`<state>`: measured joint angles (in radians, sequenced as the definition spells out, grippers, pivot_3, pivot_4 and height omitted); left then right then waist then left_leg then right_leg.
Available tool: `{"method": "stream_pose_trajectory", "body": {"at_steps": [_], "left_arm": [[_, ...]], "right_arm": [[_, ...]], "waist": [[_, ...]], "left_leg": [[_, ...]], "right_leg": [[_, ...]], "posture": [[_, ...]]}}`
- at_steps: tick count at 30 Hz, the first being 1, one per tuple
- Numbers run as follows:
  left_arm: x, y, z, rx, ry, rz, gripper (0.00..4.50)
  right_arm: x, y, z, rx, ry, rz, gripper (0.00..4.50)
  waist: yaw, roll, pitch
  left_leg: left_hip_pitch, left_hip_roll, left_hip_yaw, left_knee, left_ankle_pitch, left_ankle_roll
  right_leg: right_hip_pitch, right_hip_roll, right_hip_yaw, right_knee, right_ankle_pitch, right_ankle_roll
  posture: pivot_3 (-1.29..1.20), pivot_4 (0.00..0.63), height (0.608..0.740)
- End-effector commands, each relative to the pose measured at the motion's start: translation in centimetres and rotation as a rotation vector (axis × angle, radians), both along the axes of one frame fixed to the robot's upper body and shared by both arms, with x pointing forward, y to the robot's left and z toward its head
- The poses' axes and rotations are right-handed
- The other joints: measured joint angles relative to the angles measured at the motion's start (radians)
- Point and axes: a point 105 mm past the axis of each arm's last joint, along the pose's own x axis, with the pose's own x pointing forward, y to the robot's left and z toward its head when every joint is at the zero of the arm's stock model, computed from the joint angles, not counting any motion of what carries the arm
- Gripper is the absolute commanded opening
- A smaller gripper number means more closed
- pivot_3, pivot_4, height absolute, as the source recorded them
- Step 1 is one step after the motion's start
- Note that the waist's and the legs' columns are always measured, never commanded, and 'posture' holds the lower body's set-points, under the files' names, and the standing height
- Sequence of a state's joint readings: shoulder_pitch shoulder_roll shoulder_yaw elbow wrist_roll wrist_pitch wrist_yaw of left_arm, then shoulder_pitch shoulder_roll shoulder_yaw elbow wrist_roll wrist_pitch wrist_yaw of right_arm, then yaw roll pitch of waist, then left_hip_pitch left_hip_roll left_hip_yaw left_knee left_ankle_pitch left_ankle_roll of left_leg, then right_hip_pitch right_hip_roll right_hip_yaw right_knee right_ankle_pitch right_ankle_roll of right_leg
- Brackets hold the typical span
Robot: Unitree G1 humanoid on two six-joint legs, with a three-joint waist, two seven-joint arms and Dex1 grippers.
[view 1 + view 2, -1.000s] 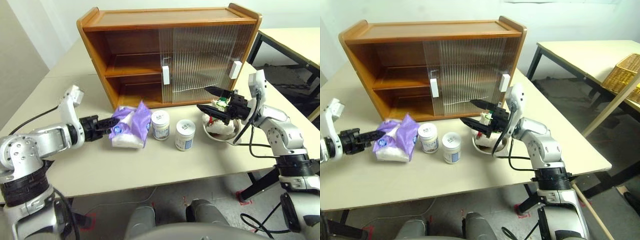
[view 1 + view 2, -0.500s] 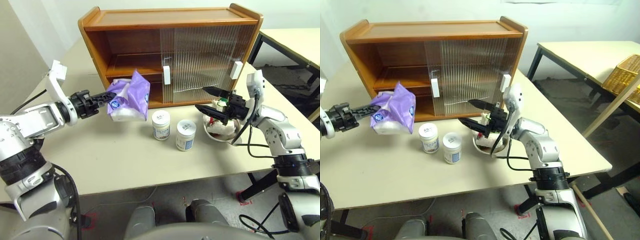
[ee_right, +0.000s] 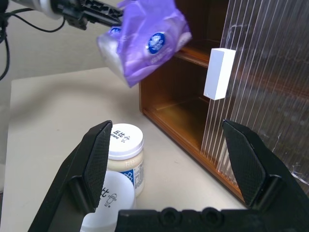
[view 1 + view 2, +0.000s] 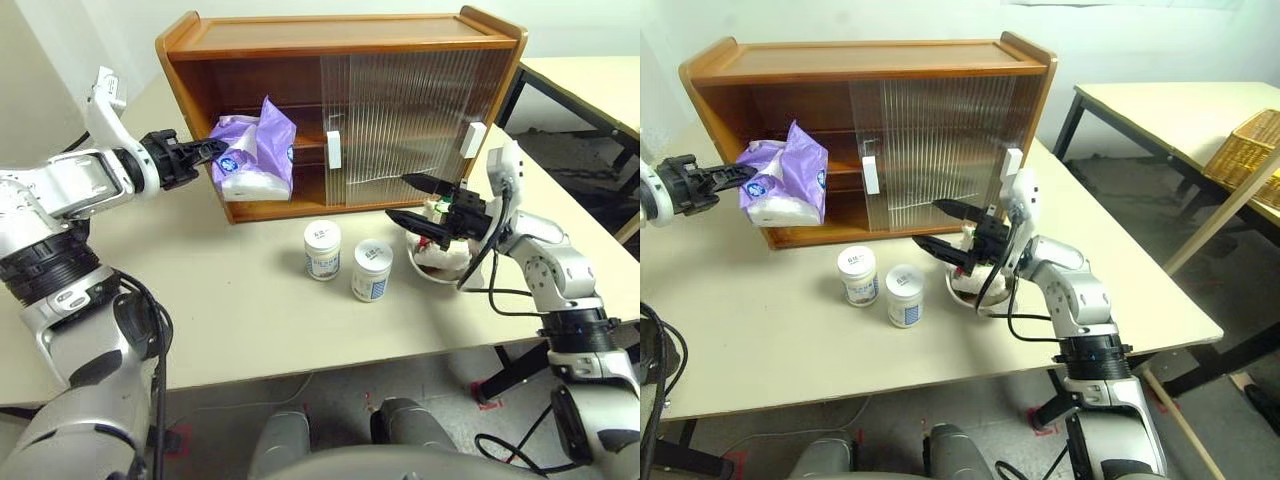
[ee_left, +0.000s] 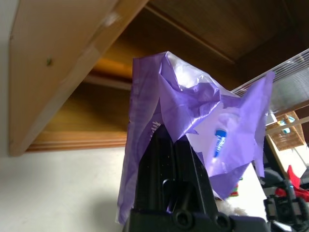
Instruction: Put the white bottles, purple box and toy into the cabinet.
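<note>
My left gripper point(image 4: 212, 152) is shut on the purple box point(image 4: 256, 152) and holds it in the air before the open left side of the cabinet point(image 4: 340, 38), about level with the upper shelf. In the left wrist view the black fingers point(image 5: 166, 159) pinch the box's crumpled purple wrap point(image 5: 193, 111). Two white bottles point(image 4: 322, 249) point(image 4: 371, 270) stand side by side on the table in front of the cabinet. The toy point(image 4: 447, 256) lies in a white bowl point(image 4: 424, 273) to their right. My right gripper point(image 4: 398, 196) hovers open just above the bowl, pointing towards the bottles.
Ribbed sliding doors point(image 4: 400, 110) with white handles point(image 4: 332, 150) cover the cabinet's middle and right. A second table point(image 4: 590, 80) stands at the back right, and a wicker basket point(image 4: 1245, 148) sits on it. The near table edge runs below the bottles.
My left gripper has lifted the purple box off the table, up and forward to the cabinet's open left side. The right gripper, bottles and toy have stayed put.
</note>
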<state>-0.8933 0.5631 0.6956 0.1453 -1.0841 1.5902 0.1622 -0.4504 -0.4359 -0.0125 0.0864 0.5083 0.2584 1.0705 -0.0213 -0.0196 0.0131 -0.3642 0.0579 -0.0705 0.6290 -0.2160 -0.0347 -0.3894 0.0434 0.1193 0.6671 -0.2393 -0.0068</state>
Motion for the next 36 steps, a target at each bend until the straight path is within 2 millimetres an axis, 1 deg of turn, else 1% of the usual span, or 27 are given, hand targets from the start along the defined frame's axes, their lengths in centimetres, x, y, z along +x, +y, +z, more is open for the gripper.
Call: {"method": "stream_pose_trajectory", "body": {"at_steps": [1, 4, 9, 15, 22, 26, 29, 30, 31, 34, 36], "left_arm": [[1.1, -0.2, 0.6, -0.057, 0.012, 0.035, 0.05], [2.0, -0.5, 1.0, -0.106, 0.016, 0.057, 0.05], [3.4, -0.9, 1.0, -0.168, 0.038, 0.108, 0.05], [4.7, -0.4, 0.9, -0.191, 0.049, 0.185, 0.05], [5.5, -0.2, 0.9, -0.208, 0.044, 0.224, 0.05], [5.9, -0.7, 0.7, -0.216, 0.042, 0.228, 0.05], [6.1, -0.9, 0.5, -0.216, 0.041, 0.235, 0.69], [6.2, -0.9, 0.5, -0.218, 0.040, 0.237, 0.98], [6.2, -1.0, 0.4, -0.218, 0.039, 0.237, 1.37], [6.2, -1.0, 0.4, -0.219, 0.035, 0.238, 2.35], [6.2, -1.0, 0.4, -0.227, 0.034, 0.240, 3.12]], "right_arm": [[-0.1, 0.3, -0.2, -0.010, -0.005, 0.006, 4.50], [-0.2, 0.4, -0.2, -0.009, -0.006, 0.007, 4.50], [-0.2, 0.4, -0.2, -0.007, -0.007, 0.004, 4.50], [-0.2, 0.2, -0.4, -0.005, -0.004, 0.000, 4.50], [-0.3, 0.2, -0.6, -0.002, -0.001, -0.002, 4.50], [-0.3, 0.4, -0.6, 0.002, 0.000, -0.004, 4.50], [-0.4, 0.4, -0.6, 0.003, 0.001, -0.003, 4.50], [-0.4, 0.4, -0.6, 0.004, 0.000, -0.003, 4.50], [-0.4, 0.4, -0.6, 0.004, 0.000, -0.003, 4.50], [-0.5, 0.5, -0.5, 0.005, 0.000, -0.004, 4.50], [-0.5, 0.5, -0.5, 0.004, -0.001, -0.004, 4.50]], "waist": [[-0.001, -0.001, 0.000], [-0.003, -0.001, 0.001], [-0.006, -0.002, 0.001], [-0.007, -0.003, 0.002], [-0.007, -0.004, 0.002], [-0.008, -0.004, 0.002], [-0.008, -0.004, 0.002], [-0.008, -0.004, 0.002], [-0.008, -0.004, 0.002], [-0.008, -0.004, 0.002], [-0.008, -0.004, 0.002]], "left_leg": [[0.000, 0.000, 0.000, 0.000, 0.000, 0.000], [0.000, 0.000, 0.000, 0.001, 0.000, 0.002], [0.000, 0.000, 0.001, 0.003, -0.001, 0.004], [0.000, 0.000, 0.001, 0.005, -0.002, 0.006], [-0.001, 0.000, 0.001, 0.007, -0.002, 0.007], [-0.001, 0.000, 0.001, 0.007, -0.002, 0.007], [-0.001, 0.000, 0.001, 0.008, -0.002, 0.007], [-0.001, 0.000, 0.001, 0.008, -0.003, 0.008], [-0.001, 0.000, 0.001, 0.009, -0.003, 0.008], [-0.001, 0.000, 0.001, 0.010, -0.004, 0.009], [-0.001, 0.000, 0.001, 0.011, -0.004, 0.010]], "right_leg": [[0.000, 0.000, 0.000, 0.000, 0.000, 0.000], [0.001, 0.000, 0.001, 0.000, 0.000, 0.000], [0.001, 0.000, 0.001, 0.000, 0.000, 0.001], [0.001, 0.001, 0.002, 0.000, 0.000, 0.001], [0.001, 0.001, 0.002, 0.000, 0.000, 0.001], [0.002, 0.001, 0.002, 0.000, 0.000, 0.001], [0.002, 0.002, 0.002, 0.000, 0.000, 0.001], [0.002, 0.002, 0.002, 0.000, 0.000, 0.001], [0.002, 0.002, 0.002, 0.000, 0.000, 0.001], [0.003, 0.002, 0.002, 0.000, 0.000, 0.001], [0.003, 0.002, 0.002, 0.000, 0.000, 0.001]], "posture": [[-0.06, 0.000, 0.740], [-0.06, 0.000, 0.740], [-0.07, 0.000, 0.740], [-0.07, 0.000, 0.740], [-0.08, 0.000, 0.740], [-0.08, 0.000, 0.740], [-0.08, 0.000, 0.740], [-0.08, 0.000, 0.740], [-0.08, 0.000, 0.740], [-0.08, 0.000, 0.740], [-0.08, 0.000, 0.740]]}}
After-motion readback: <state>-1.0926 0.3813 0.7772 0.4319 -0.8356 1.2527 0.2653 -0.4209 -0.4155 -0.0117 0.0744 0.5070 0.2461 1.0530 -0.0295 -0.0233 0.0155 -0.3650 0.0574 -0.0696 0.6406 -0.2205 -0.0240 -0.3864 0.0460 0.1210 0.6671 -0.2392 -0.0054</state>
